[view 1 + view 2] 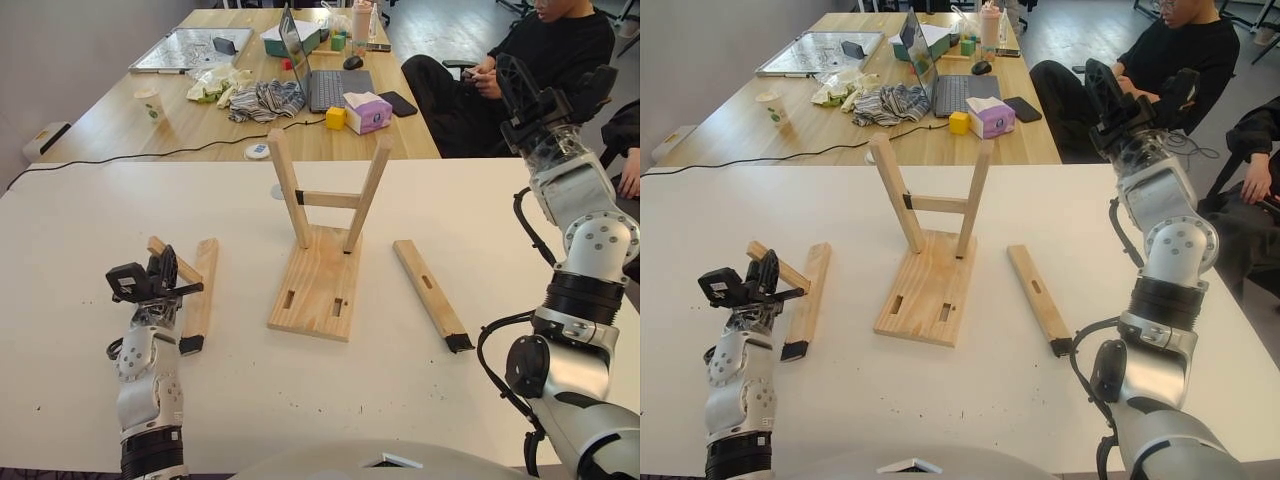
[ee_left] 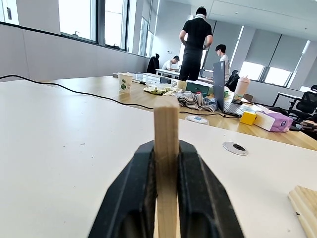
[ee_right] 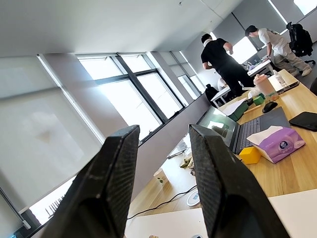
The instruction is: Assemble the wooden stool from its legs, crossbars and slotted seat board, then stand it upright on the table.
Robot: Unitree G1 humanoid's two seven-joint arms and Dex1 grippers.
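Roughly half is judged done: two legs (image 1: 287, 185) joined by a fitted crossbar (image 1: 330, 199) stand in the seat board (image 1: 315, 285), whose near slots are unfilled. One loose leg (image 1: 430, 293) lies right of the board, another leg (image 1: 200, 295) left. Left of the board, the left pincer (image 1: 152, 281) is clamped on a crossbar standing upright in the left leg's slot. The right pincer (image 3: 163, 131) is raised far right of the board, part open and empty.

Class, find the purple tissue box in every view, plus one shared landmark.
Left eye view: tissue box on the wooden table, beside the laptop.
Right eye view: box, same spot.
Left wrist view: box by the laptop.
Right wrist view: box by the laptop.
Shared landmark: yellow block beside it.
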